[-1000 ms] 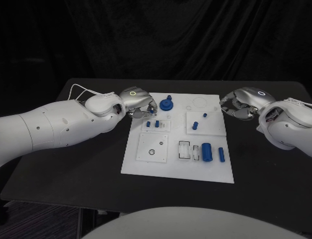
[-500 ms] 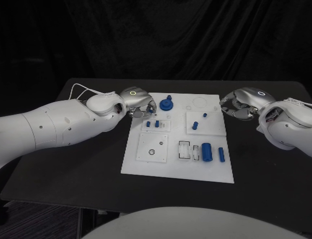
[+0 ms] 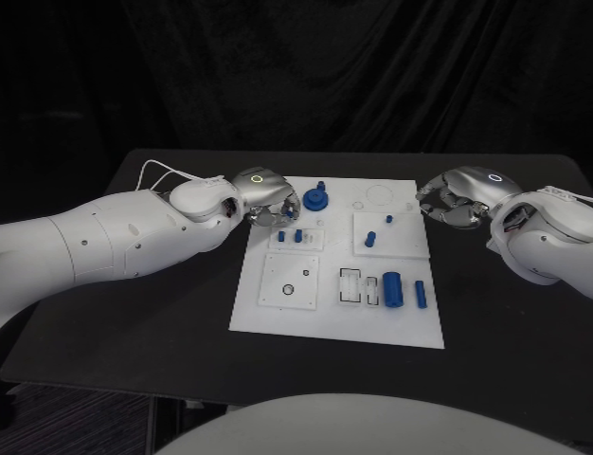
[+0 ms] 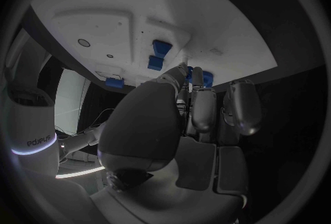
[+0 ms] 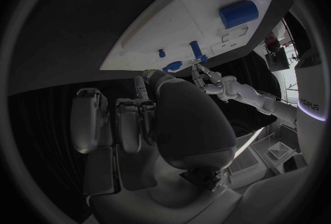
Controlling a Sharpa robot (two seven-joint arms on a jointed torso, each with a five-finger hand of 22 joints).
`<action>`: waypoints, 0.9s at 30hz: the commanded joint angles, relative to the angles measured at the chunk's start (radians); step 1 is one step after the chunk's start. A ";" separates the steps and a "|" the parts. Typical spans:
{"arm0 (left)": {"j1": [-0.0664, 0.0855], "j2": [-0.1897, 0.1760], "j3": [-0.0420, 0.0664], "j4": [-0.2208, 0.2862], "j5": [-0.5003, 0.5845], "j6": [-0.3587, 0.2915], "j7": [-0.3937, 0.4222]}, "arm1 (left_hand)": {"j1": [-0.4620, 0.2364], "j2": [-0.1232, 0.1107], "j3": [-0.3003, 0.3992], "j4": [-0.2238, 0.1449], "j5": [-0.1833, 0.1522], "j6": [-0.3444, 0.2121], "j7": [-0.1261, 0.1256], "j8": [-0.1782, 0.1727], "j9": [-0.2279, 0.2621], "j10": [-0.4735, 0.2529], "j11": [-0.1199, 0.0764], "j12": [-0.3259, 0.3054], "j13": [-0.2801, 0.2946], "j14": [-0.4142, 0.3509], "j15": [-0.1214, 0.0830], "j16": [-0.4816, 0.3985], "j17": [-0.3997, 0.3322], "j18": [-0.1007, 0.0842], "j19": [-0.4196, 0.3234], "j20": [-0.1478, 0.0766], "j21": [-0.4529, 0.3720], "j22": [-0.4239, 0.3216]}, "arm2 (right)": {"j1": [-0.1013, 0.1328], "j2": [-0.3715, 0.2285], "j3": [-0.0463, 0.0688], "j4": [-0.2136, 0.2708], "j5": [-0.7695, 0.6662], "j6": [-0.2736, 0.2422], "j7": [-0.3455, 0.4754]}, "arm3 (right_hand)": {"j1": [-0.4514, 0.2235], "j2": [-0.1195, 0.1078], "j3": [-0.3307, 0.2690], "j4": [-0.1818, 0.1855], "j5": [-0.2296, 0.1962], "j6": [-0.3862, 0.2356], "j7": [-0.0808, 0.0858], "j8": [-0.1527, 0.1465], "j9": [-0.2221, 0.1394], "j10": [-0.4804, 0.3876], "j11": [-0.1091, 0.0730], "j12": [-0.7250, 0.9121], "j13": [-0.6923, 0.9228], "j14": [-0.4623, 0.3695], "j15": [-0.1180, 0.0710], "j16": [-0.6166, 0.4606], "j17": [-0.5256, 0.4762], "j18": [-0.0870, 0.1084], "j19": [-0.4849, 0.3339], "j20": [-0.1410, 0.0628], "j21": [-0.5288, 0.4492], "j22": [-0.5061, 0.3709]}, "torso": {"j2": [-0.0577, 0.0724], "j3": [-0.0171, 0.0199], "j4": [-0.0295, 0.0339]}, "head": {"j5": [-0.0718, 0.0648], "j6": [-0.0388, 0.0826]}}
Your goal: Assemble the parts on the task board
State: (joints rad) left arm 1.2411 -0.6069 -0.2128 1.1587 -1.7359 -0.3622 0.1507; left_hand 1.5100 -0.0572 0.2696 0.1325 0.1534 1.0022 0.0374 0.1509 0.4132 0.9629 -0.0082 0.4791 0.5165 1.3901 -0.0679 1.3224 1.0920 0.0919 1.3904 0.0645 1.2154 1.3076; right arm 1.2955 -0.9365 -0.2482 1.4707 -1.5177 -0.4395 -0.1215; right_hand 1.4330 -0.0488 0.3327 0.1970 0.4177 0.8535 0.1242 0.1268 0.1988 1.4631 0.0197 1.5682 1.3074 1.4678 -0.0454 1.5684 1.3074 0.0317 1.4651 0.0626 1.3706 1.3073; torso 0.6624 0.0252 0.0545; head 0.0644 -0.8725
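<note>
The white task board (image 3: 327,311) lies in the middle of the table. At its far left stands a round blue part with a peg (image 3: 317,199), with two small blue pegs (image 3: 290,235) below it. Two more pegs (image 3: 372,239) stand further right, and a blue cylinder (image 3: 394,287) and a slim blue piece (image 3: 420,293) lie on the near half. My left hand (image 3: 262,192) hovers at the board's far left corner, beside the round part, with a small blue peg in its fingers (image 4: 200,105). My right hand (image 3: 454,199) hangs off the board's far right edge, fingers (image 5: 131,119) curled in and holding nothing.
The black table (image 3: 133,313) shows bare surface on both sides of the board and in front of it. Empty slots (image 3: 358,286) and a round hole (image 3: 287,289) sit on the board's near half. A thin white cable (image 3: 153,171) loops behind my left wrist.
My left hand and forearm have edged slightly to the right, towards the round blue part. The right hand and the other parts have not moved.
</note>
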 commanded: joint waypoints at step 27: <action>-0.013 0.023 0.001 -0.014 0.001 0.034 0.004 | -0.014 0.001 0.004 0.006 0.003 -0.023 -0.002 -0.006 0.000 0.008 -0.003 -0.010 -0.003 -0.013 0.000 -0.012 -0.010 -0.015 -0.005 0.000 -0.012 0.161 | -0.001 0.005 0.001 -0.007 -0.003 0.012 -0.020 | -0.008 0.000 0.006 0.000 0.002 0.005 0.000 -0.002 -0.002 0.108 0.004 0.003 0.263 0.103 0.003 0.002 0.263 0.020 0.007 0.004 -0.006 0.193 | 0.000 -0.0002 -0.0003 | -0.001 0.000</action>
State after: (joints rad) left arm 1.2324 -0.5871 -0.2115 1.1467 -1.7354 -0.3440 0.1515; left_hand 1.5060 -0.0532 0.2724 0.1353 0.1533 0.9877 0.0375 0.1508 0.4138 0.9696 -0.0090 0.4751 0.5147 1.3828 -0.0677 1.3148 1.0839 0.0919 1.3905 0.0645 1.2064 1.3075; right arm 1.2955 -0.9320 -0.2482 1.4638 -1.5177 -0.4337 -0.1243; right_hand 1.4330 -0.0488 0.3327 0.1971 0.4176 0.8535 0.1242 0.1268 0.1982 1.4631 0.0197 1.5682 1.3073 1.4678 -0.0454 1.5683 1.3074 0.0317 1.4651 0.0626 1.3706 1.3081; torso 0.6627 0.0253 0.0539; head 0.0635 -0.8725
